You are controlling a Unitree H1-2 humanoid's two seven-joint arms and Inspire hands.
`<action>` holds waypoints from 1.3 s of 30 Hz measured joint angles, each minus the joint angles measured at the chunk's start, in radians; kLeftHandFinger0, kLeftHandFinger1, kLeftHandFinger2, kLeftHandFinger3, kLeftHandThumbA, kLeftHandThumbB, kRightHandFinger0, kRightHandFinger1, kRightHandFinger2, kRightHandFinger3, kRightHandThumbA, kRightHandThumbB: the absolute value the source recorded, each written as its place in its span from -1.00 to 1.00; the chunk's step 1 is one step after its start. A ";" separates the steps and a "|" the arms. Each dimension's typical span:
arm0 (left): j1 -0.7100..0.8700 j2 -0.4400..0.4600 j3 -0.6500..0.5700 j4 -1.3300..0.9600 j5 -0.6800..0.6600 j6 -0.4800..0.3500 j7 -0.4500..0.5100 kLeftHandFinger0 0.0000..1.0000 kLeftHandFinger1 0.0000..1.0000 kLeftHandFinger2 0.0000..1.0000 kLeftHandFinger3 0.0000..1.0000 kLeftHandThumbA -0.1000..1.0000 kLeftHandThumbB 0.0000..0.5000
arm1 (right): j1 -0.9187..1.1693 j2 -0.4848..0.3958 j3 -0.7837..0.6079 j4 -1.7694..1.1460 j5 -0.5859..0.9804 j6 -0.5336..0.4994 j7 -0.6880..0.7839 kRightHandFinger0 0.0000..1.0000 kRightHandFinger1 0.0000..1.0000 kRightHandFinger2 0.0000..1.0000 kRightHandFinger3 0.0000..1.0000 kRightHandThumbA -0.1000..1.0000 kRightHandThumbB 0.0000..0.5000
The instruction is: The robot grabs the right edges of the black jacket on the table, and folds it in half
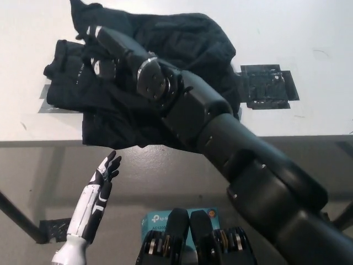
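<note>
The black jacket (182, 49) lies bunched on the white table (309, 38), its right side turned over onto its left side. My black right arm reaches from the bottom right across the jacket, and the right hand (110, 52) sits over the jacket's left part. Its fingers look closed on the cloth, and a peak of fabric (77, 8) sticks up just beyond them. The arm hides the jacket's near right part. My white left hand (103, 179) hangs below the table's front edge at the lower left, open and holding nothing.
A black taped patch (267, 85) lies on the table right of the jacket. Grey tape (44, 106) shows at the jacket's left edge. The table's front edge (298, 139) crosses mid-picture. A blue-green box (157, 221) lies on the floor below.
</note>
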 measured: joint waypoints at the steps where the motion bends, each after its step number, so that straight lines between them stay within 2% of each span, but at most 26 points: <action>1: -0.003 0.001 -0.002 0.000 0.001 0.002 -0.001 1.00 1.00 1.00 1.00 1.00 0.23 | 0.000 0.003 -0.003 0.006 -0.002 0.001 0.007 0.74 1.00 1.00 1.00 0.16 0.76; 2: -0.006 0.001 -0.003 0.000 0.002 0.004 -0.002 1.00 1.00 1.00 1.00 1.00 0.20 | -0.001 0.005 -0.014 0.009 0.001 0.007 0.029 1.00 1.00 1.00 1.00 0.28 0.83; 3: -0.009 0.000 -0.004 0.000 0.003 0.005 -0.002 1.00 1.00 1.00 1.00 1.00 0.18 | 0.000 0.006 -0.029 0.012 0.005 0.015 0.053 1.00 1.00 1.00 1.00 0.35 0.94; 5: -0.011 0.000 -0.004 0.001 0.003 0.007 -0.003 1.00 1.00 1.00 1.00 1.00 0.22 | 0.000 0.005 -0.059 0.016 0.019 0.029 0.098 1.00 1.00 1.00 1.00 0.42 1.00; 6: -0.012 0.000 -0.004 0.002 0.004 0.007 -0.004 1.00 1.00 1.00 1.00 1.00 0.27 | 0.000 0.005 -0.076 0.016 0.025 0.038 0.116 1.00 1.00 1.00 1.00 0.63 0.94; 7: -0.013 0.000 -0.005 0.003 0.004 0.008 -0.004 1.00 1.00 1.00 1.00 1.00 0.27 | 0.000 0.005 -0.092 0.016 0.031 0.046 0.137 1.00 1.00 1.00 1.00 0.70 0.95; 8: -0.014 0.000 -0.005 0.004 0.004 0.008 -0.004 1.00 1.00 1.00 1.00 1.00 0.34 | 0.000 0.004 -0.111 0.015 0.040 0.055 0.160 1.00 1.00 1.00 1.00 0.93 1.00; 9: -0.015 0.000 -0.006 0.004 0.004 0.009 -0.004 1.00 1.00 1.00 1.00 1.00 0.37 | 0.000 0.004 -0.131 0.015 0.049 0.064 0.182 1.00 1.00 1.00 1.00 0.99 1.00; 15: -0.026 0.000 -0.010 0.005 0.012 0.015 -0.004 1.00 1.00 1.00 1.00 1.00 0.41 | -0.026 0.001 -0.303 0.008 0.132 0.148 0.307 1.00 1.00 1.00 1.00 1.00 1.00; 16: -0.028 0.000 -0.011 0.005 0.014 0.016 -0.004 1.00 1.00 1.00 1.00 0.96 0.37 | -0.036 0.001 -0.326 0.006 0.143 0.160 0.318 1.00 1.00 1.00 1.00 1.00 1.00; 19: -0.044 0.000 -0.016 0.005 0.020 0.022 -0.005 1.00 1.00 1.00 1.00 0.64 0.18 | -0.097 -0.004 -0.421 -0.020 0.190 0.218 0.364 1.00 1.00 1.00 1.00 1.00 0.96; 21: -0.053 0.000 -0.020 0.005 0.022 0.024 -0.006 1.00 1.00 1.00 1.00 0.55 0.15 | -0.132 -0.006 -0.466 -0.042 0.215 0.251 0.384 1.00 1.00 1.00 1.00 1.00 1.00; 22: -0.057 0.001 -0.023 0.006 0.023 0.025 -0.008 1.00 1.00 1.00 1.00 0.33 0.13 | -0.157 -0.007 -0.493 -0.056 0.228 0.271 0.397 1.00 1.00 1.00 1.00 1.00 0.97; 24: -0.064 0.000 -0.027 0.008 0.022 0.025 -0.011 1.00 1.00 1.00 1.00 0.22 0.10 | -0.199 -0.008 -0.544 -0.085 0.263 0.309 0.426 1.00 1.00 1.00 1.00 1.00 1.00; 25: -0.065 0.001 -0.029 0.008 0.020 0.026 -0.012 1.00 1.00 1.00 1.00 0.15 0.14 | -0.218 -0.008 -0.566 -0.095 0.278 0.324 0.436 1.00 1.00 1.00 1.00 1.00 1.00; 28: -0.068 0.001 -0.036 0.008 0.017 0.032 -0.018 1.00 1.00 1.00 1.00 -0.10 0.06 | -0.268 -0.009 -0.641 -0.117 0.331 0.368 0.469 1.00 1.00 1.00 1.00 1.00 1.00; 30: -0.068 0.001 -0.040 0.008 0.015 0.035 -0.023 1.00 1.00 1.00 1.00 -0.13 0.07 | -0.283 -0.009 -0.675 -0.132 0.360 0.388 0.479 1.00 1.00 1.00 1.00 1.00 1.00; 31: -0.068 0.001 -0.041 0.008 0.015 0.035 -0.024 1.00 1.00 1.00 1.00 0.05 0.02 | -0.287 -0.008 -0.700 -0.145 0.376 0.396 0.479 1.00 1.00 1.00 1.00 1.00 0.99; 32: -0.070 0.001 -0.041 0.008 0.015 0.035 -0.025 1.00 1.00 1.00 1.00 0.10 0.00 | -0.287 -0.009 -0.715 -0.159 0.386 0.400 0.478 1.00 1.00 1.00 1.00 1.00 1.00; 36: -0.100 0.000 -0.040 0.018 0.018 0.036 -0.024 1.00 1.00 1.00 1.00 0.95 0.25 | -0.278 -0.033 -0.738 -0.302 0.405 0.412 0.464 1.00 1.00 1.00 1.00 1.00 1.00; 39: -0.121 0.001 -0.038 0.027 0.018 0.037 -0.024 1.00 1.00 1.00 1.00 1.00 0.25 | -0.250 -0.066 -0.725 -0.422 0.397 0.417 0.463 1.00 1.00 1.00 1.00 1.00 0.95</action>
